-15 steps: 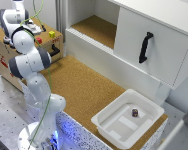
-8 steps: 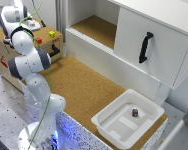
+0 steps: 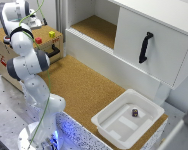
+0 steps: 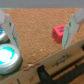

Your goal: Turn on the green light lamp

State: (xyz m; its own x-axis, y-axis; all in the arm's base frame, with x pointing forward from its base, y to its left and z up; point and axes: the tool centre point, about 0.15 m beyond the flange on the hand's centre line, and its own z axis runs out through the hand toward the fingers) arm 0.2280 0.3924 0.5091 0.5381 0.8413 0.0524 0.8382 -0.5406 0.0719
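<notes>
A small yellow-green cube knob sits on top of the wooden box (image 3: 6, 52) at the exterior view's left, beside a small red knob (image 3: 38, 40). My arm's wrist hovers over the back of that box. In the wrist view my gripper (image 4: 40, 42) is open above the box's cork top with nothing between its fingers. The red knob (image 4: 58, 33) lies near one finger (image 4: 75, 25). The green light lamp, a round dome (image 4: 8, 56) glowing teal-green, sits by the other finger (image 4: 7, 25). The yellow-green knob is out of the wrist view.
A black handle (image 3: 54, 51) is on the box's front. A white cabinet with a black door handle (image 3: 144, 47) and an open shelf (image 3: 96, 27) stands behind the cork table. A white tray (image 3: 111, 112) holding a small dark object (image 3: 135, 113) sits at the front right.
The arm's wrist has shifted slightly above the wooden box. Nothing else has moved.
</notes>
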